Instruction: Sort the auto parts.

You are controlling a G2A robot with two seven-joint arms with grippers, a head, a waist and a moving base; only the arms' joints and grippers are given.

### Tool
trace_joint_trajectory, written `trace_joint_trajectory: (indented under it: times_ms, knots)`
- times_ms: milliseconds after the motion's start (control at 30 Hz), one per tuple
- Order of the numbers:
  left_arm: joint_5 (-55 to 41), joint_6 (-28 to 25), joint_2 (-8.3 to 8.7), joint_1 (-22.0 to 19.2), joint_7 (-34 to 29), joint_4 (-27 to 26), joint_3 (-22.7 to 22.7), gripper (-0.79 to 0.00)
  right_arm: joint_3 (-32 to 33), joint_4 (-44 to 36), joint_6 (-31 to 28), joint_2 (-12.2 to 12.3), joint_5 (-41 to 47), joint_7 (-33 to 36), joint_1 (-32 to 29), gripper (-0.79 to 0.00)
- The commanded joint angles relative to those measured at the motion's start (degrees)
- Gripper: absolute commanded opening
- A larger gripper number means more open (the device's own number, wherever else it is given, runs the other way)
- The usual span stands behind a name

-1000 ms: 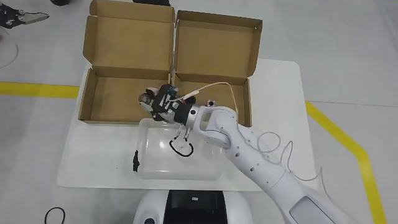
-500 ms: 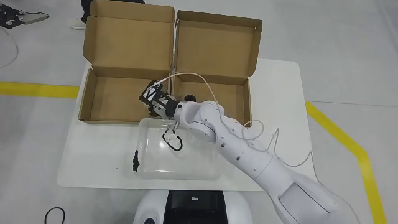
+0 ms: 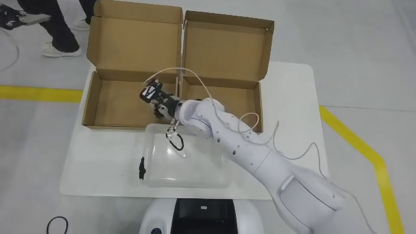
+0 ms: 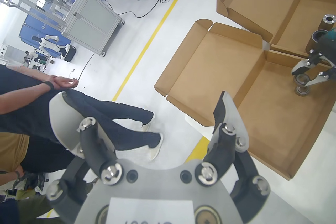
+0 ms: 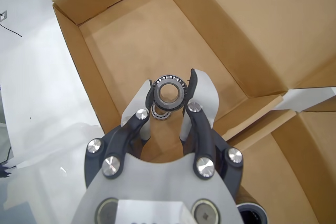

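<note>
My right gripper [image 5: 170, 80] clenches a bearing [image 5: 169, 95] inside the left box [image 5: 123, 46], above a second bearing [image 5: 158, 114]; my left gripper [image 4: 143, 109] gapes outside it.

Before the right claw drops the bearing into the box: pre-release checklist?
1. Grip: right claw shut on the silver metal ring bearing: ok.
2. Position: held bearing hangs above the floor of the open brown cardboard box, inside its walls: ok.
3. Same kind in there: second silver metal bearing lies on the box floor: ok.
4. Landing spot free: not ok, that second bearing sits almost directly beneath.
5. Left claw open, off to the box's side: ok.
</note>
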Motion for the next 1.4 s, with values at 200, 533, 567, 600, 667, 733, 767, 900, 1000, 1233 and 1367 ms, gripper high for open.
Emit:
trace_joint_trajectory:
  times_ms: [200,533,567,600,667,733,767,900,1000,1233,1367]
  knots:
    - [0.00,0.00,0.00,0.00,0.00,0.00,0.00,0.000,-0.94,5.82,1.73,-2.90,-0.04,-1.12,2.18,-0.560]
    - [0.00,0.00,0.00,0.00,0.00,0.00,0.00,0.000,-0.58,9.73,2.75,-5.11,-0.88,-6.32,2.94,-0.329]
    - [0.00,0.00,0.00,0.00,0.00,0.00,0.00,0.000,-0.35,9.62,2.32,-5.15,-0.97,-7.57,2.86,-0.317]
    - [0.00,0.00,0.00,0.00,0.00,0.00,0.00,0.000,-0.17,9.40,1.81,-5.12,-1.28,-8.84,2.74,-0.308]
    - [0.00,0.00,0.00,0.00,0.00,0.00,0.00,0.000,0.48,8.22,0.50,-4.98,-1.37,-11.80,2.22,-0.283]
    - [0.00,0.00,0.00,0.00,0.00,0.00,0.00,0.000,1.34,6.93,-0.74,-4.61,-1.52,-14.28,1.50,-0.246]
    - [0.00,0.00,0.00,0.00,0.00,0.00,0.00,0.000,1.69,6.09,-1.20,-4.38,-1.97,-14.94,1.21,-0.237]
    - [0.00,0.00,0.00,0.00,0.00,0.00,0.00,0.000,4.10,1.07,-4.04,-3.10,-1.71,-17.08,-1.07,-0.203]
    - [0.00,0.00,0.00,0.00,0.00,0.00,0.00,0.000,6.12,-3.30,-7.18,-1.73,-2.54,-15.74,-2.48,-0.212]
    - [0.00,0.00,0.00,0.00,0.00,0.00,0.00,0.000,12.77,-15.91,-12.31,2.19,-4.37,-13.08,-9.70,-0.225]
    - [0.00,0.00,0.00,0.00,0.00,0.00,0.00,0.000,17.43,-22.31,-13.60,4.55,-5.88,-11.90,-15.76,-0.006]
